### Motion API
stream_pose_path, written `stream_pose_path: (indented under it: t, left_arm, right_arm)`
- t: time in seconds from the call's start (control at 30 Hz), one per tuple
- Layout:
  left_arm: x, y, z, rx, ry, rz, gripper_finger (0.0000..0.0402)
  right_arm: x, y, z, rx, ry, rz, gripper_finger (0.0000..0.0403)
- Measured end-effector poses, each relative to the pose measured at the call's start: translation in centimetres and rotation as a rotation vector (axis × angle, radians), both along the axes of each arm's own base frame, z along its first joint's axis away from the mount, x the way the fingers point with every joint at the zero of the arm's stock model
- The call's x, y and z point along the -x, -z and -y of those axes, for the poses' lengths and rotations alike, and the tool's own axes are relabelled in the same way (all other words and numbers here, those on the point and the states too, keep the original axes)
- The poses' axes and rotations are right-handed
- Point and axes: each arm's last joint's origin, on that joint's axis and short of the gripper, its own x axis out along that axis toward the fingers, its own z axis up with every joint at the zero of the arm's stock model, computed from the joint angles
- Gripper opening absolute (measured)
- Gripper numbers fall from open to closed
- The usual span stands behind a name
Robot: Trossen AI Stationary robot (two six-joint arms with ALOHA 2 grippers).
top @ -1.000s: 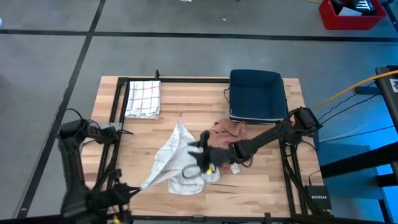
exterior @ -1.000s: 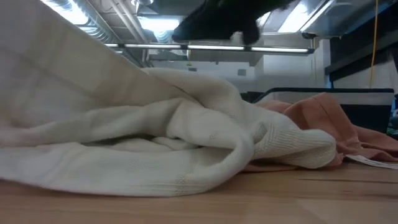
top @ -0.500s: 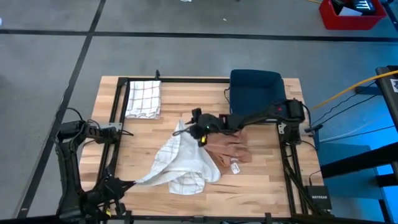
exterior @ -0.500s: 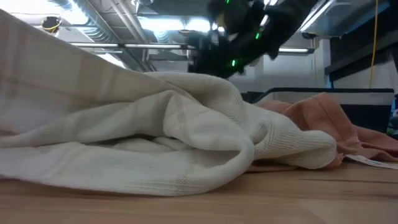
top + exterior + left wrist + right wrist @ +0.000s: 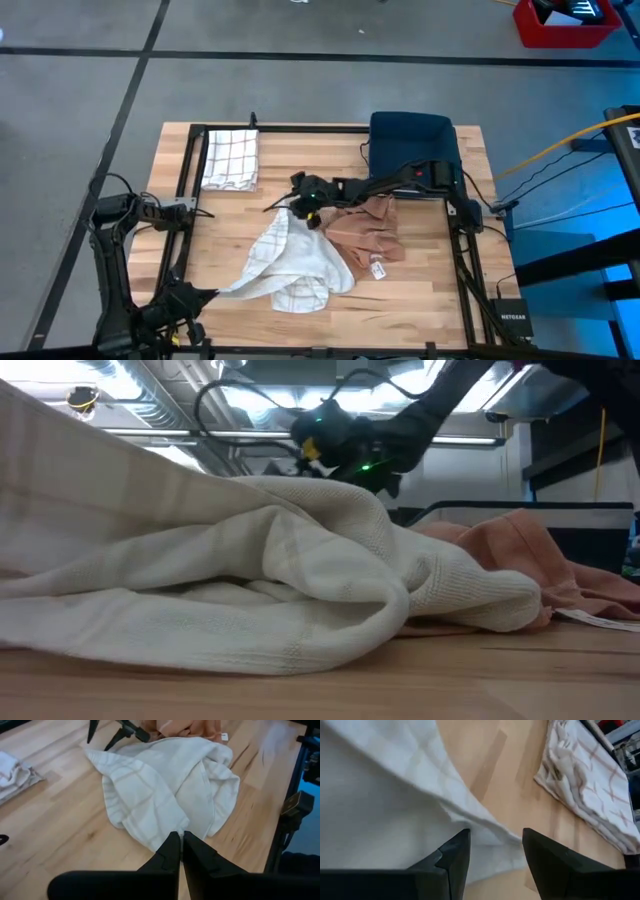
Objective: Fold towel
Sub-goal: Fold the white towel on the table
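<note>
A white towel (image 5: 290, 258) with faint stripes lies crumpled on the middle of the wooden table (image 5: 230, 215). Its near-left corner is drawn out toward my left gripper (image 5: 203, 293), which is shut on it. My right gripper (image 5: 285, 203) is open and stands low over the towel's far corner (image 5: 485, 827), one finger on each side of the edge. Whether it touches the cloth I cannot tell. In the low view the towel (image 5: 250, 600) fills the foreground, with the right gripper (image 5: 340, 445) behind it. My left gripper pinches the towel's near-left corner (image 5: 176, 826) between its two shut fingers. The fingers slant down at it from the table's near-left side. That corner is raised off the table and the cloth slopes up to it (image 5: 90, 470). The rest lies bunched on the wood.
A peach cloth (image 5: 365, 235) with a white tag lies against the towel's right side. A folded checked towel (image 5: 230, 158) sits at the far left, and a navy bin (image 5: 412, 150) at the far right. Bare wood lies left of the towel.
My right gripper has swung from above the towel's near part toward the table's far edge and down to the towel's far corner, staying open. My left gripper has sunk a little with its corner, so the raised cloth lies lower.
</note>
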Motion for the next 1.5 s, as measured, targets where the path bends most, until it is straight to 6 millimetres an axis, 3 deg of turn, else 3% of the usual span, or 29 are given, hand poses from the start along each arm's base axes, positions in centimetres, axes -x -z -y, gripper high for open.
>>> stream_pose_path:
  t: [0.13,0.47,0.7,0.83,1.07,1.17,1.3,1.5]
  left_arm:
    - [0.0,0.0,0.0,0.003,-0.002,0.001,0.0003]
    - [0.0,0.0,0.0,0.000,0.000,0.000,0.0003]
    - [0.0,0.0,0.0,0.000,0.000,0.000,0.0004]
    - [-0.1,0.0,0.0,0.003,-0.001,0.000,0.0004]
    - [-0.1,0.1,0.2,0.010,0.006,0.000,0.0004]
    - [-0.1,0.1,0.2,-0.002,0.014,-0.006,0.0004]
    - [-0.1,0.1,0.1,-0.024,0.029,-0.015,0.0004]
    - [-0.7,-0.1,-0.2,-0.040,0.011,-0.017,0.0004]
  right_arm:
    - [-0.9,0.1,0.7,0.032,0.033,-0.045,0.0184]
    - [-1.3,-0.5,2.0,-0.195,-0.055,-0.063,0.0184]
    - [-1.5,0.4,2.9,-0.229,-0.021,-0.048,0.0184]
    - [-2.4,2.0,2.9,-0.240,-0.040,-0.040,0.0184]
    - [-3.4,2.0,3.0,-0.315,0.018,-0.102,0.0163]
    - [-2.9,1.3,3.0,-0.326,0.044,-0.144,0.0114]
    - [-2.2,-0.8,2.5,-0.299,0.075,-0.177,0.0018]
    - [-0.4,-8.8,-0.4,-0.130,0.136,-0.111,0.0007]
